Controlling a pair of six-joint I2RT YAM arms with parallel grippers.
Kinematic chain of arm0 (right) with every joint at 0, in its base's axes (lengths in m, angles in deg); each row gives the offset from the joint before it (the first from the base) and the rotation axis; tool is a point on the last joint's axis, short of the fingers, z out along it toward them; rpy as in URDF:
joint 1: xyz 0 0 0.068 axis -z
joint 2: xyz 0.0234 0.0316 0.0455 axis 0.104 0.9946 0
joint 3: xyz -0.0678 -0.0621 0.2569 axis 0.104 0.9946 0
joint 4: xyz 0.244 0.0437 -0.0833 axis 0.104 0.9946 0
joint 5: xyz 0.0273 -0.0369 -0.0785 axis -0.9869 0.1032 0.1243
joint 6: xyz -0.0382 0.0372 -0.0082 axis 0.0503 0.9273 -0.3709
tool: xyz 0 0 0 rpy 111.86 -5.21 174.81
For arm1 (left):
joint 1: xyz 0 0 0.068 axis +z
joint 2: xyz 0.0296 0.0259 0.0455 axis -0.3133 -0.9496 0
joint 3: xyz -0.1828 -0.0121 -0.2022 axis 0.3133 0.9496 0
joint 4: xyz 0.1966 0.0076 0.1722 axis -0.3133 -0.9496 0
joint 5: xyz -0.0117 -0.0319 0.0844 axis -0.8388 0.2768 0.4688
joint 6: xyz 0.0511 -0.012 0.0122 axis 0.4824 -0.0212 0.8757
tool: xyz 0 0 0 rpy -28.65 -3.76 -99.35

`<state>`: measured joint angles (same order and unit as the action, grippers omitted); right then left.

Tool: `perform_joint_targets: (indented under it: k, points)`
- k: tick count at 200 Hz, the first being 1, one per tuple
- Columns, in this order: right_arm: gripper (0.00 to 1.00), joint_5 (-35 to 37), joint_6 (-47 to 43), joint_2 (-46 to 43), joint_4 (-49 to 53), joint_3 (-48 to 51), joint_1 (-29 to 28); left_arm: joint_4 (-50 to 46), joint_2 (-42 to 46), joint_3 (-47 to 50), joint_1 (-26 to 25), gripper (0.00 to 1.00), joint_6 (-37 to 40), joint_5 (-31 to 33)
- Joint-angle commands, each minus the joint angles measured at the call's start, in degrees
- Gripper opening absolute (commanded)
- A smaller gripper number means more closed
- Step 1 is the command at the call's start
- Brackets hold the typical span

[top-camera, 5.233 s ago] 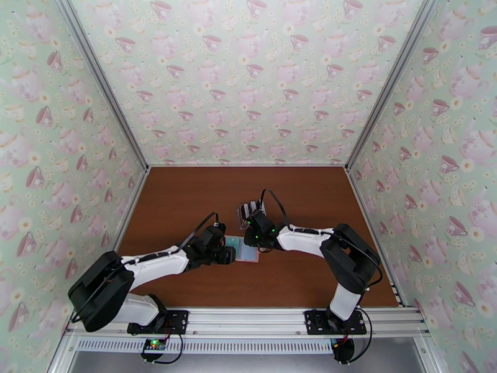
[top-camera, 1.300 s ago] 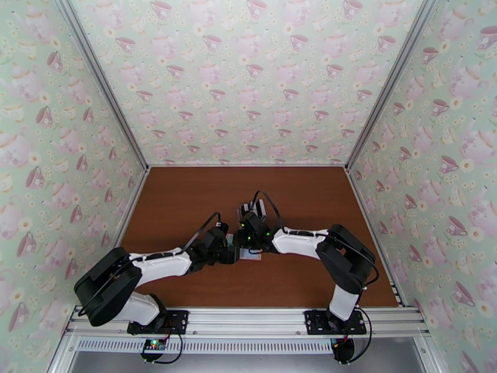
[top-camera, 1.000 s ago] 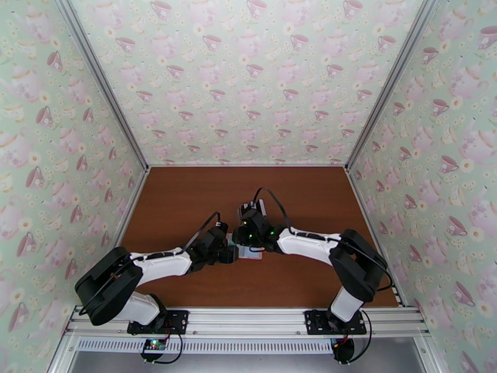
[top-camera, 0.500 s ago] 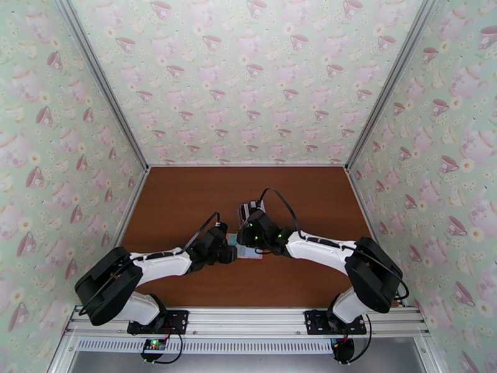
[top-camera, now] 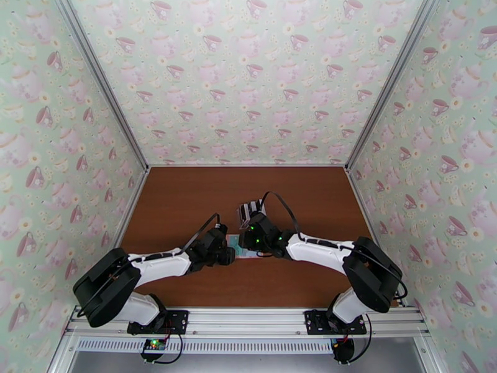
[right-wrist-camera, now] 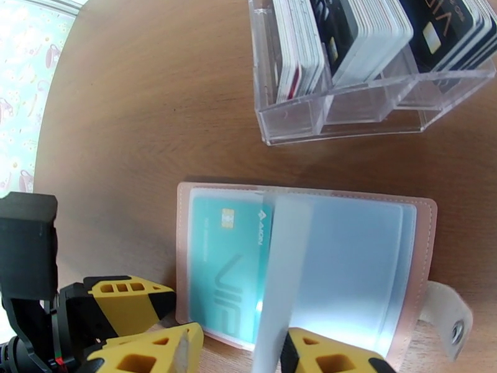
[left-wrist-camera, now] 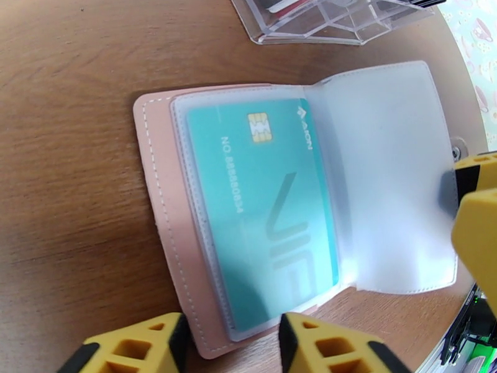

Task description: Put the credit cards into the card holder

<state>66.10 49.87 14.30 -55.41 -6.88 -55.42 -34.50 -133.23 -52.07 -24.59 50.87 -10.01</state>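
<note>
one card holder (left-wrist-camera: pixel 163 200), one teal card (left-wrist-camera: pixel 261 206) inside it, one clear rack (right-wrist-camera: pixel 335 116) and my two grippers. i place everything against the card holder, which lies open and flat on the brown table (left-wrist-camera: pixel 68 150).

my left gripper (left-wrist-camera: pixel 231 337) is at the holder's left edge. its jaws are partly apart, the pink stitched border lies in the gap, and neither finger is clamped on it, so it holds nothing. in the right wrist view one of its yellow fingers sits just beside that edge; i cannot tell if it touches.

the teal card fills the holder's left half, under a frosted sleeve. it has one gold chip (left-wrist-camera: pixel 259 127), "aion" beside a small logo, and a large "vip". a line starts "no", but its digits are too soft to read.

one frosted leaf (left-wrist-camera: pixel 385 181) rises from the holder's middle. my right gripper (right-wrist-camera: pixel 241 336) is over the holder, jaws partly apart. the leaf stands in the gap, close by one finger. the gap is far wider than the thin leaf, so nothing is gripped.

one snap tab (right-wrist-camera: pixel 448 318) with a metal stud sticks out of the holder's right edge.

the rack stands beyond the holder's far side, apart from it. its stacked cards (right-wrist-camera: pixel 373 32) sit on edge, white, red and black, too many to count. one black card (right-wrist-camera: pixel 450 20) reads "vip".
</note>
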Motion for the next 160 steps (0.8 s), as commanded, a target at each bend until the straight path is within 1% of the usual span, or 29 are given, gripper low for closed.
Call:
perform_joint_targets:
  k: [1,12,29,91,122,147,160]
  points:
    - [0.44,0.12,0.31,0.45,-0.41,0.59,0.23,-1.6,0.54,0.94,-0.25,0.39,-0.43,-1.56]
    - [0.44,0.56,-0.13,0.37,0.24,0.35,0.39,-1.53,0.45,0.93,-0.26,0.36,-0.42,-1.65]
    - [0.45,0.33,-0.61,0.4,0.36,0.32,1.31,-1.61,0.54,0.95,-0.14,0.36,-0.42,-1.65]
    - [0.45,0.44,-2.73,2.0,2.1,-1.32,3.5,-2.04,0.79,0.53,0.11,0.44,-0.43,-1.69]
    - [0.45,0.38,-3.32,2.9,2.47,-2.65,4.29,-2.04,0.64,0.35,0.39,0.43,-0.26,-1.76]
    - [0.45,-2.46,-2.5,4.04,0.1,-2.89,4.43,-2.21,0.45,0.14,0.64,0.43,0.11,-1.91]
    - [0.45,-4.2,-1.67,4.35,-1.56,-2.6,4.36,-2.15,0.6,0.17,0.89,0.47,0.1,-2.09]
